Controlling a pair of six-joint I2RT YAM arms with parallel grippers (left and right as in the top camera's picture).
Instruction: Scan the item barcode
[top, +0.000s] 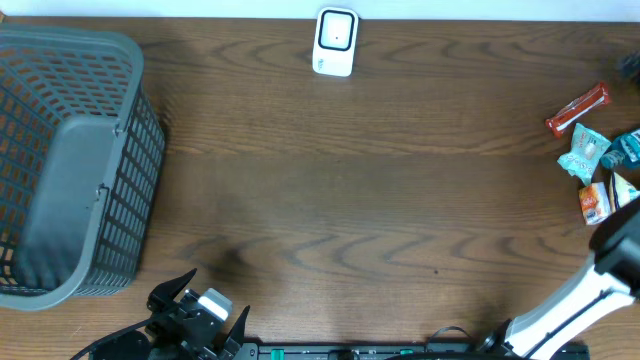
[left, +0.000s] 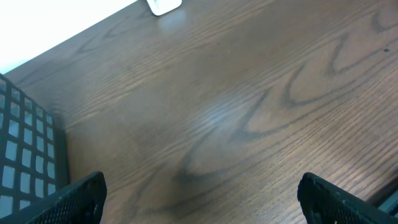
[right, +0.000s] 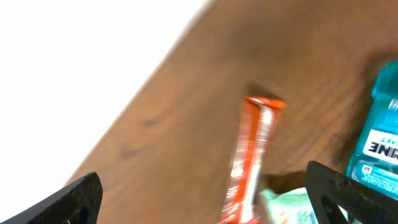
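We look down on a dark wood-grain table (top: 360, 200) whose far edge meets a white strip. The whole middle of the board gives broad room for moving. A grey mesh basket (top: 128, 190) closes the side outward of the left gripper (top: 205, 302). A cluster of packets crowds the edge by the right arm (top: 565, 300). The white barcode scanner (top: 334, 42) stands at the far edge, well ahead of both grippers and between them.

The red snack bar (top: 578, 110) lies flat on the wood at the far end of that cluster. In the right wrist view, which is blurred, the bar runs lengthwise ahead of the right gripper (right: 214, 194), right of the middle between its two fingers and clear of them. A teal packet (right: 380, 140) sits beside the bar, and a pale green packet (right: 289, 210) lies at its near end. That gripper is spread wide and grasps nothing.

The right arm reaches slantwise from the near edge toward the packets, and its gripper is cut off by the overhead frame. The left gripper hangs high at the near edge just beside the basket, with its fingers (left: 81, 194) parted fully over bare wood and nothing held.
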